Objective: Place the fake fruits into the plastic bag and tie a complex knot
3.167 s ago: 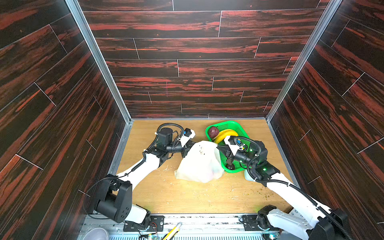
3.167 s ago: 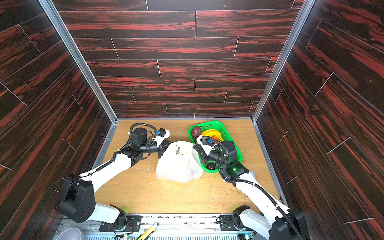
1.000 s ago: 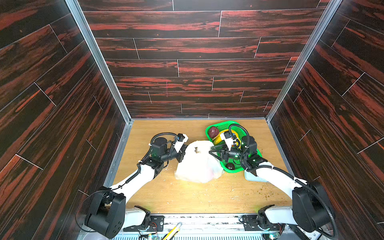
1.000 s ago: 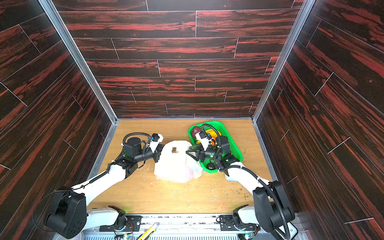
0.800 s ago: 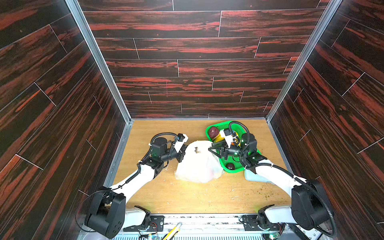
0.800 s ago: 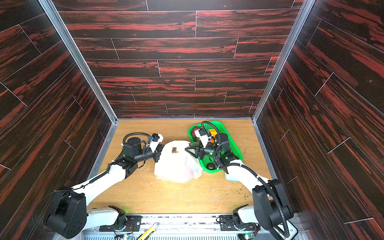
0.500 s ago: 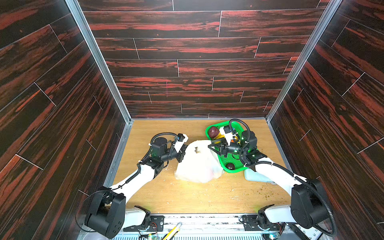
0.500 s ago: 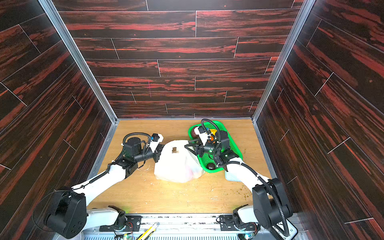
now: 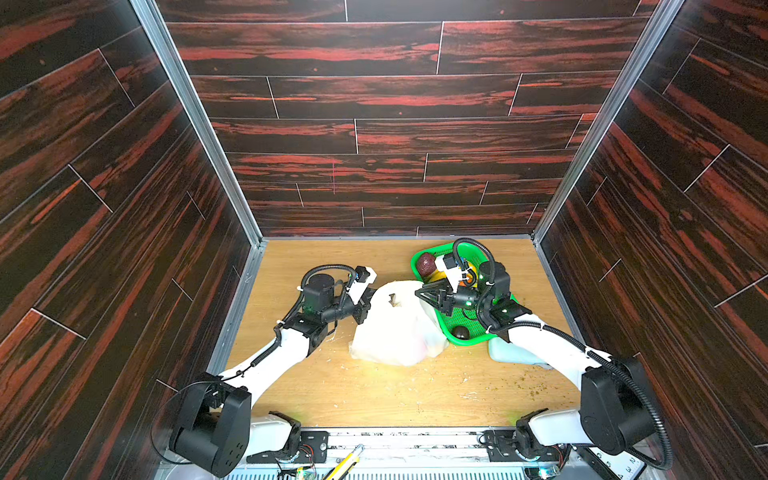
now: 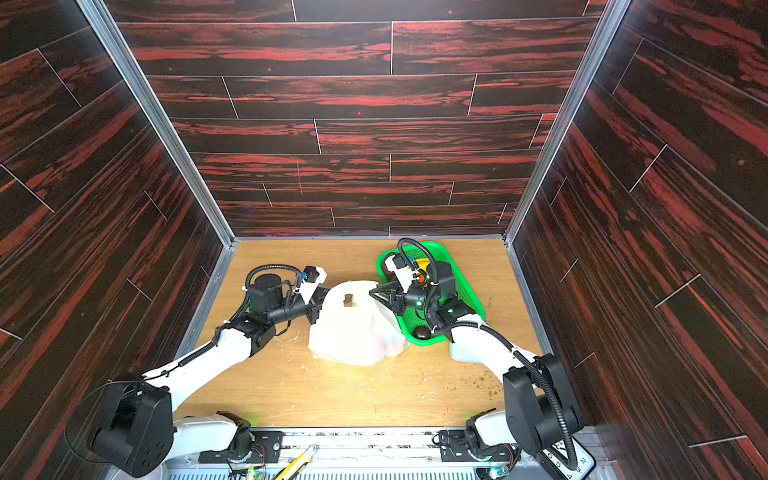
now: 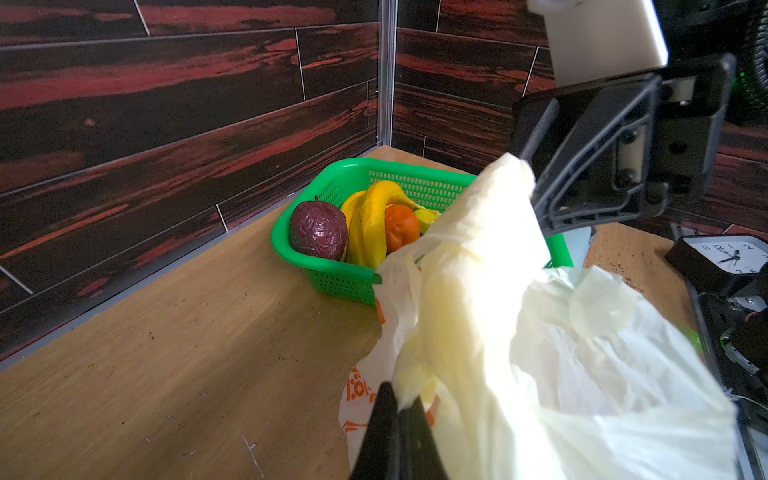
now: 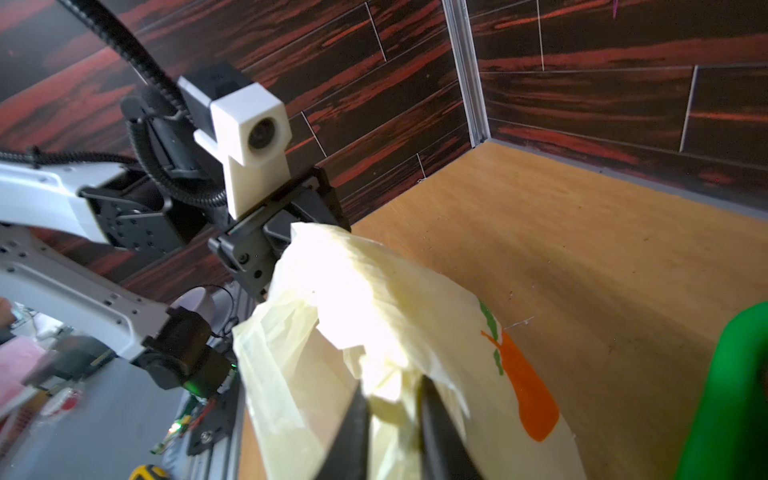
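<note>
Now, change since one second back: the right fingers (image 12: pixel 353 432) were wider apart beside the bag. They have drawn nearly together on a bunched fold of the plastic bag (image 9: pixel 395 332), at its top edge on the basket side.
Left fingers (image 11: pixel 382 432): unchanged, fully closed on the bag's opposite top edge.
Bag, position: unmoved on the tabletop (image 9: pixel 374 399), between the two arms, touching the green mesh basket (image 9: pixel 465 341).
Bag, appearance: thin translucent cream film, crumpled, top stretched between the two grips. It has an orange fruit print on the side. A pink tint shows through the lower wall in both top views.
Basket contents: wrinkled dark purple fruit (image 11: pixel 318 230), yellow bananas (image 11: pixel 372 224), orange (image 11: pixel 401 226), dark ball (image 9: pixel 460 332).
Pale blue pouch (image 9: pixel 511 353): beside the basket, partly under the right arm.
</note>
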{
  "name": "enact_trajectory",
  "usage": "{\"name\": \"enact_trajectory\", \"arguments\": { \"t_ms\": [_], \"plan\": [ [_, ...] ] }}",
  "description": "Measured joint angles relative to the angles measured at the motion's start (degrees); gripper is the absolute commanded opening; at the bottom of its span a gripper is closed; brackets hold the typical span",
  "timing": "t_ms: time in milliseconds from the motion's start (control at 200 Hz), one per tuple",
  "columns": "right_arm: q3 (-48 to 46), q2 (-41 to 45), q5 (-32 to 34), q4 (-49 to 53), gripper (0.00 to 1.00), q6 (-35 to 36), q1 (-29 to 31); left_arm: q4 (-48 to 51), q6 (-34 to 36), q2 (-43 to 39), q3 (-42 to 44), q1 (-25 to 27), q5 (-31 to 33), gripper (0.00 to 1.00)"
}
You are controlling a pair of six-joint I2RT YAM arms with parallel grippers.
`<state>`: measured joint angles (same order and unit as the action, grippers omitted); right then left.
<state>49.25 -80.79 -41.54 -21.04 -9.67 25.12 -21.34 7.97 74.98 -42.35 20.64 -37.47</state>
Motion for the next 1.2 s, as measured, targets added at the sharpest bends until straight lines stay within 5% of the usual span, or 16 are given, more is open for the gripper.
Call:
{"name": "enact_trajectory", "arguments": {
  "t_ms": [1202],
  "plan": [
    [-1.3,12.1,16.4,21.5,0.0,5.4,-0.1,-2.5,-3.2,-4.7,6.6,0.5,16.6,0.0]
  ]
}}
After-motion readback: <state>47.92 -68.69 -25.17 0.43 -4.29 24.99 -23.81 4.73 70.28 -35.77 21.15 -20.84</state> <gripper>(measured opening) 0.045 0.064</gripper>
